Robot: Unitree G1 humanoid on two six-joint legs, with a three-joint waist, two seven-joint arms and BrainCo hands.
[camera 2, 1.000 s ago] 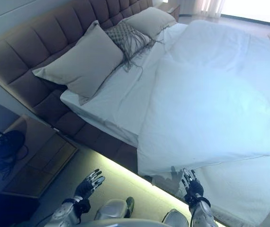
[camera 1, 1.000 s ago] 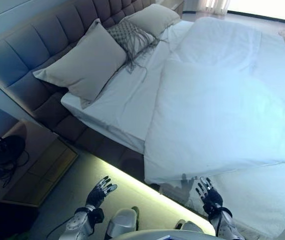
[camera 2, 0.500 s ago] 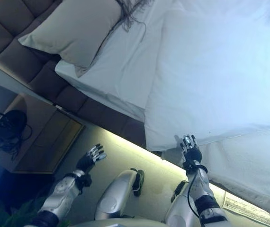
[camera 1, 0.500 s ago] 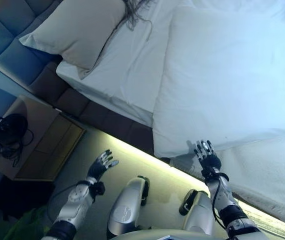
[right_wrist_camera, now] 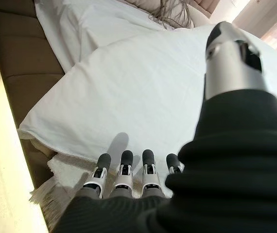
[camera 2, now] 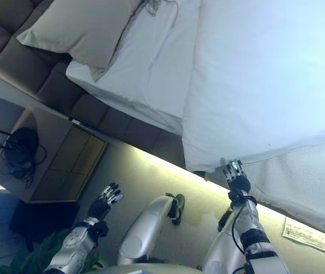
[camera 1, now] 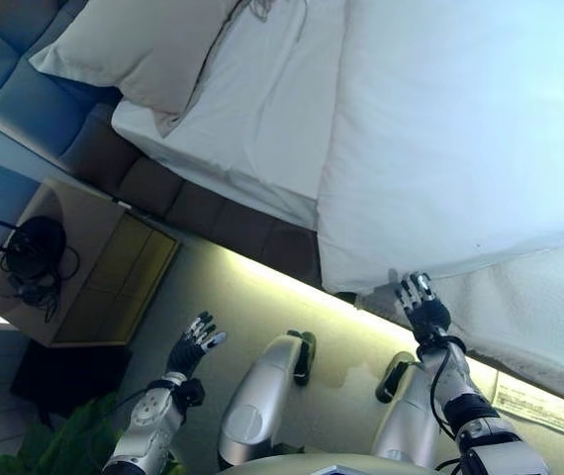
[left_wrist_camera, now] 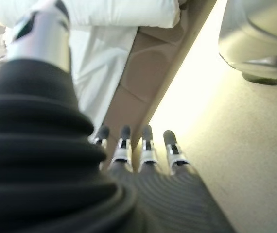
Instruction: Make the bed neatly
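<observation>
A white duvet (camera 1: 460, 129) covers most of the bed, its near corner (camera 1: 336, 282) hanging over the brown bed base (camera 1: 233, 223). White sheet (camera 1: 252, 129) lies bare between the duvet and a beige pillow (camera 1: 134, 49) at the padded headboard (camera 1: 5, 69). My right hand (camera 1: 421, 309) is open, fingers straight, just below the duvet's near edge and over a textured white blanket (right_wrist_camera: 65, 179); it holds nothing. My left hand (camera 1: 193, 346) is open in the air above the floor, apart from the bed. In the right wrist view the duvet corner (right_wrist_camera: 36, 128) lies just past my fingertips (right_wrist_camera: 124, 162).
A wooden bedside table (camera 1: 84, 267) with a black lamp base and cord (camera 1: 30, 257) stands left of the bed. A green plant (camera 1: 54, 450) shows at the lower left. A lit strip runs along the floor under the bed base. A paper sheet (camera 1: 544, 406) lies at the right.
The camera has tilted down and closer, so the bed shifted up in view. My right hand has come down toward the duvet's near corner; the left hand stays open over the floor.
</observation>
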